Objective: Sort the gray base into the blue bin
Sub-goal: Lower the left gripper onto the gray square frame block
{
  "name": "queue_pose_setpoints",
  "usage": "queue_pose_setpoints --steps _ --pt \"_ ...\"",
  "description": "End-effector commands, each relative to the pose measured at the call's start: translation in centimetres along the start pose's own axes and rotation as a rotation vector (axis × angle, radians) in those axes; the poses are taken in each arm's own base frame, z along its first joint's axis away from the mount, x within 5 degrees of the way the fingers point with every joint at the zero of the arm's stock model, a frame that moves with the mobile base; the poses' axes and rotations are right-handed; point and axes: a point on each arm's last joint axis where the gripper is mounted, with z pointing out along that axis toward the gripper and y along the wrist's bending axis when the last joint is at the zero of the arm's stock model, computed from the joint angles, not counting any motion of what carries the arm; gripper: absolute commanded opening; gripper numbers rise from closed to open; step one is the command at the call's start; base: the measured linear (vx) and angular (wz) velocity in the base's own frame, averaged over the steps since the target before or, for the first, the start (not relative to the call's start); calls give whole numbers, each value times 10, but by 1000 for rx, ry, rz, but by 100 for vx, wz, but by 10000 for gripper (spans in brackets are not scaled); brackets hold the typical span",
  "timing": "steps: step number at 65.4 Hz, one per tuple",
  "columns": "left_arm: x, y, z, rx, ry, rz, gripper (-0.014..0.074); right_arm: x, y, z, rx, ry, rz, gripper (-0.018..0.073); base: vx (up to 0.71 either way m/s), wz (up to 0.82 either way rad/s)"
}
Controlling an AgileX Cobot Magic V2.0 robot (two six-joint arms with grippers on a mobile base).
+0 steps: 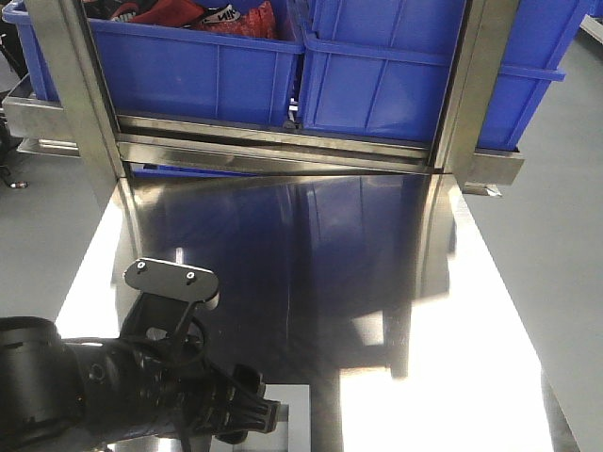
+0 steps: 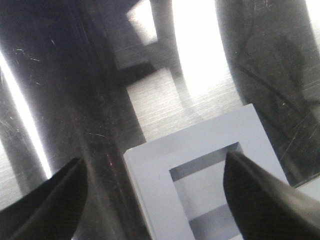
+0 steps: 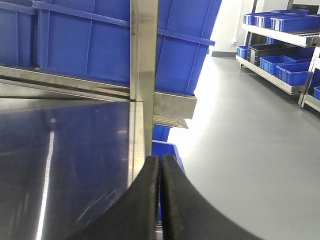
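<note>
The gray base (image 2: 150,170), a pale square block with a square recessed window, lies flat on the steel table. In the front view it shows as a pale patch (image 1: 300,419) at the near edge, partly behind my left arm. My left gripper (image 2: 155,200) hangs just above it, open. One finger (image 2: 45,205) is over bare table to its left and the other finger (image 2: 265,200) is over the window. Two blue bins (image 1: 188,75) (image 1: 396,89) stand side by side on the rack at the back. My right gripper (image 3: 161,167) is shut on nothing at the table's right edge.
Steel posts (image 1: 71,94) (image 1: 466,94) rise in front of the bins. The left bin holds red and black items (image 1: 217,17). Beyond the table's right edge is grey floor with a smaller blue bin (image 3: 167,150) below, and shelves of blue bins (image 3: 280,30) farther off.
</note>
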Motion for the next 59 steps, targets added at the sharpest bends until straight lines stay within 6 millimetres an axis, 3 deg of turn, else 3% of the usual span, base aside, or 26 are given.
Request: queue_pose_setpoints --steps 1,21,42,50,59 --pt "-10 -7 -7 43 -57 -2 533 -3 1 -1 -3 -77 -15 -9 0 0" --pt "-5 -13 22 22 15 4 533 -3 1 -1 -3 -77 -15 -9 0 0" --pt "0 -13 31 12 58 -20 527 -3 1 -1 -3 -77 -15 -9 0 0" --pt "1 -13 31 8 69 -29 461 -3 1 -1 -3 -77 -15 -9 0 0" --pt "3 -13 31 9 91 -34 306 -3 1 -1 -3 -77 -15 -9 0 0"
